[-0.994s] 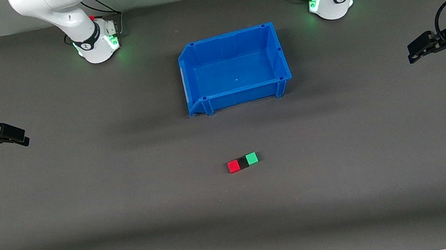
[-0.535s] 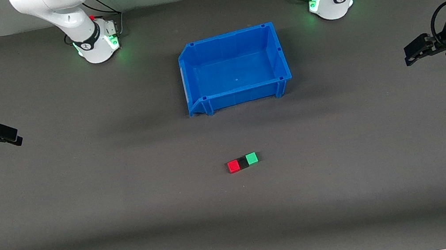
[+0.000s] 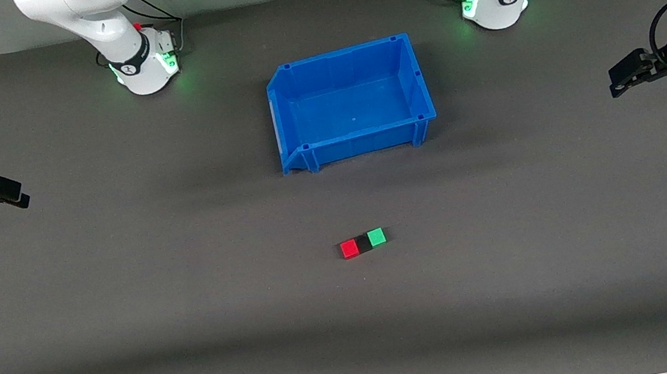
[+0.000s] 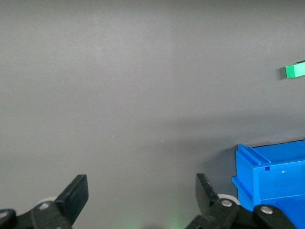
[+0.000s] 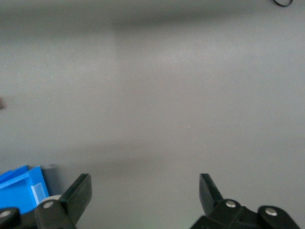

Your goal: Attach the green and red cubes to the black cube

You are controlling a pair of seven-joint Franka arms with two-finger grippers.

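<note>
Sitting in a tight row on the grey surface [image 3: 193,316] are the red cube [image 3: 349,249], the black cube [image 3: 363,244] and the green cube [image 3: 376,237], all touching, nearer the front camera than the blue bin [image 3: 351,102]. They have not moved. Both arms have pulled back to the table ends. The left end effector [image 3: 619,80] and right end effector [image 3: 17,194] are spread wide and hold nothing. The job looks done.
</note>
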